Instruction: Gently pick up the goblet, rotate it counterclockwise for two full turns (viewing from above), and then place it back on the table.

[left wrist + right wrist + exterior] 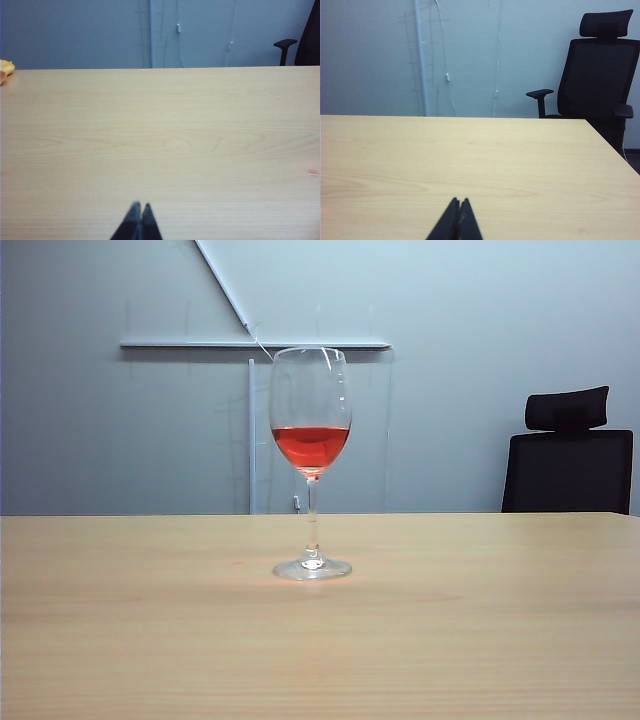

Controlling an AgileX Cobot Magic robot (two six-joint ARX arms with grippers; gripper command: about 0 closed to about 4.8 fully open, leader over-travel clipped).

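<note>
The goblet (311, 465), a clear stemmed glass with red liquid in its bowl, stands upright on the light wood table (480, 640), near the middle in the exterior view. Neither arm shows in that view. In the left wrist view my left gripper (141, 205) is shut, its dark tips together over bare tabletop (160, 140). In the right wrist view my right gripper (459, 200) is shut too, with nothing between its tips, over the table (470, 160). The goblet appears in neither wrist view.
A black office chair (600, 75) stands beyond the table's far right corner; its back (568, 465) also shows in the exterior view. A yellow object (5, 70) lies at the table's far edge. A small pinkish spot (313, 172) marks the tabletop.
</note>
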